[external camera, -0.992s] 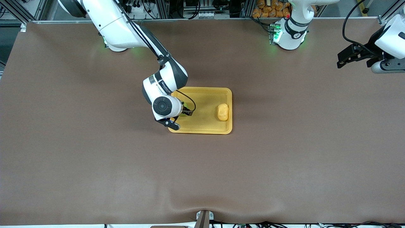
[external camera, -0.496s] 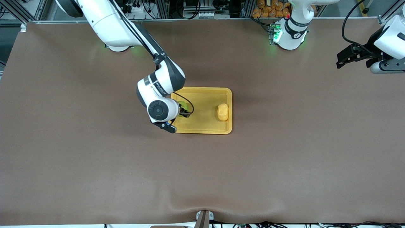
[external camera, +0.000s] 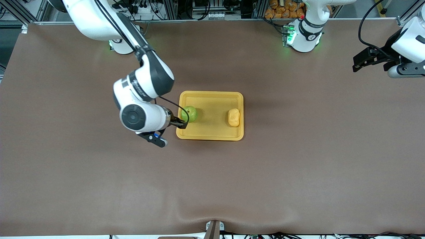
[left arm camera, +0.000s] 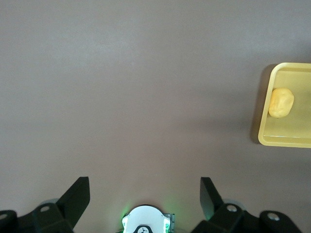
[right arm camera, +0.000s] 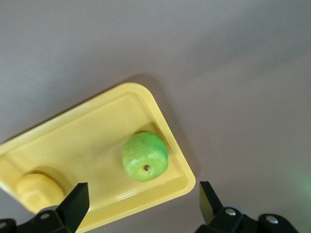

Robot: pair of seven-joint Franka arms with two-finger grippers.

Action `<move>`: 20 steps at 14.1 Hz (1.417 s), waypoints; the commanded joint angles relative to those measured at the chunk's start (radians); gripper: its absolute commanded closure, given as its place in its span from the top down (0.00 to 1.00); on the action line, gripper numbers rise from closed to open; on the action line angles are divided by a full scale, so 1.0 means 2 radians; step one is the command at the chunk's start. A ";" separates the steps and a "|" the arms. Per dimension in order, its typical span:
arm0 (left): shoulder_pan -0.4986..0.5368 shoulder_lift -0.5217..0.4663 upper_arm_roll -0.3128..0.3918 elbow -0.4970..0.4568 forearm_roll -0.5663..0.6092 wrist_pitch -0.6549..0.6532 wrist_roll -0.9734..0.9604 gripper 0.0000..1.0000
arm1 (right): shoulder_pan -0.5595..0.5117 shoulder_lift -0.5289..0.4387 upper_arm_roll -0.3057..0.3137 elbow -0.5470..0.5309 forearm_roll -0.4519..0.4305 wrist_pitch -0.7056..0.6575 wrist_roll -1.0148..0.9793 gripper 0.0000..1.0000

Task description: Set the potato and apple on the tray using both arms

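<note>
The yellow tray (external camera: 212,99) lies mid-table. On it rest the green apple (external camera: 190,114), at the right arm's end, and the yellow-orange potato (external camera: 233,117), at the left arm's end. My right gripper (external camera: 160,136) hangs open and empty above the table beside the tray's edge. Its wrist view shows the apple (right arm camera: 145,156), the potato (right arm camera: 36,191) and the tray (right arm camera: 87,136) past the open right gripper (right arm camera: 142,194). My left gripper (external camera: 360,63) waits open in the air at the left arm's end; past the left gripper (left arm camera: 144,194) show the potato (left arm camera: 281,103) and the tray (left arm camera: 265,138).
The arms' green-lit bases (external camera: 303,36) (external camera: 120,48) stand at the table's edge farthest from the camera. A heap of orange items (external camera: 285,8) lies off the table near the left arm's base. The brown cover buckles slightly at the near edge (external camera: 212,217).
The right gripper has drawn away from the tray toward the right arm's end, uncovering the apple, which stays on the tray. The left arm has barely moved.
</note>
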 commanded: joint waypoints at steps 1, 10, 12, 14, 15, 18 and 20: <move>-0.005 -0.006 0.002 -0.006 -0.008 0.005 0.010 1.00 | -0.037 -0.004 0.005 0.037 -0.002 -0.042 -0.007 1.00; -0.004 -0.006 0.002 -0.006 -0.008 0.005 0.010 1.00 | -0.131 -0.041 0.005 0.089 -0.021 -0.130 -0.058 1.00; -0.005 -0.006 0.002 -0.003 -0.008 0.005 0.010 1.00 | -0.135 -0.052 0.004 0.089 -0.047 -0.146 -0.094 1.00; -0.005 -0.006 0.002 -0.003 -0.008 0.006 0.010 1.00 | -0.149 -0.071 0.005 0.089 -0.061 -0.157 -0.118 1.00; -0.005 -0.005 0.002 -0.004 -0.008 0.008 0.010 1.00 | -0.150 -0.081 0.005 0.088 -0.070 -0.157 -0.147 1.00; -0.005 -0.006 0.002 -0.004 -0.008 0.008 0.010 1.00 | -0.158 -0.104 0.005 0.083 -0.100 -0.178 -0.213 1.00; -0.005 -0.006 0.002 -0.004 -0.008 0.008 0.010 1.00 | -0.167 -0.119 0.005 0.083 -0.101 -0.189 -0.218 1.00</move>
